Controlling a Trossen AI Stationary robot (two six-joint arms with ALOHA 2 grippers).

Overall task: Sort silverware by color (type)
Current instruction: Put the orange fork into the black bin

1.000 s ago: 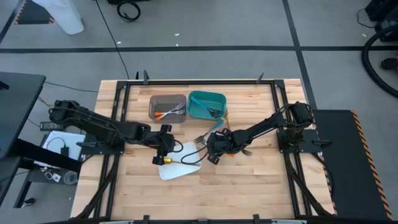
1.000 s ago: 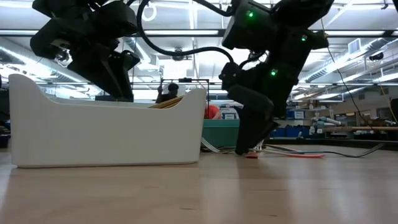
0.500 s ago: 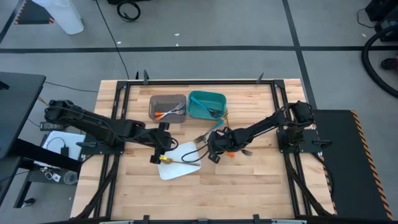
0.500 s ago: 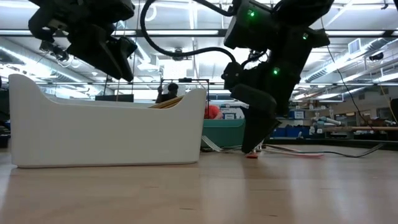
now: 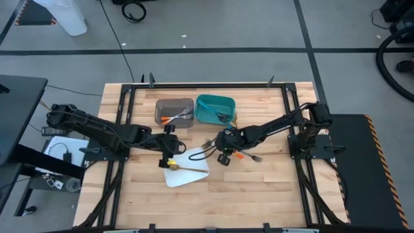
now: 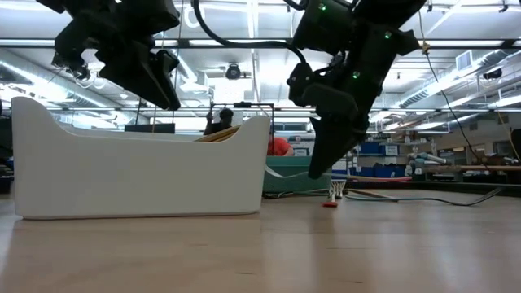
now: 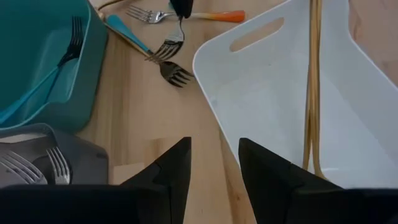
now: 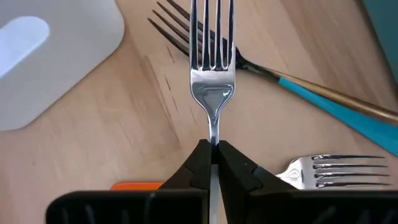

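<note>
My right gripper [image 8: 212, 149] is shut on a silver fork [image 8: 211, 74] just right of the white tray [image 5: 194, 176]; the fork's handle is hidden behind the fingers. Under it, a fork with an orange handle [image 8: 336, 169] and a dark fork with a teal handle [image 8: 323, 102] lie flat on the wood. My left gripper [image 7: 214, 168] hangs open over the tray's far left rim, with nothing between its fingers. A gold piece [image 7: 313, 93] lies in the tray. The grey bin [image 5: 174, 111] and the teal bin [image 5: 215, 109] each hold some silverware. My right gripper pinches the fork's thin neck [image 8: 213, 132], just behind the tines, between its two fingertips. The fingers slant down from the table's right side and cross the fork. The tines [image 6: 281, 171] stick out past the fingertips toward the tray, raised off the table.
The two bins stand side by side at the far middle of the table. Black frame rails [image 5: 126, 123] run along the table's left and right sides. Bare wood [image 5: 259, 188] lies near the front edge.
My right gripper has risen, taking the silver fork along. The fork's tines, which lay on the wood beside the tray, are now lifted off it. The orange-handled fork has stayed on the table.
</note>
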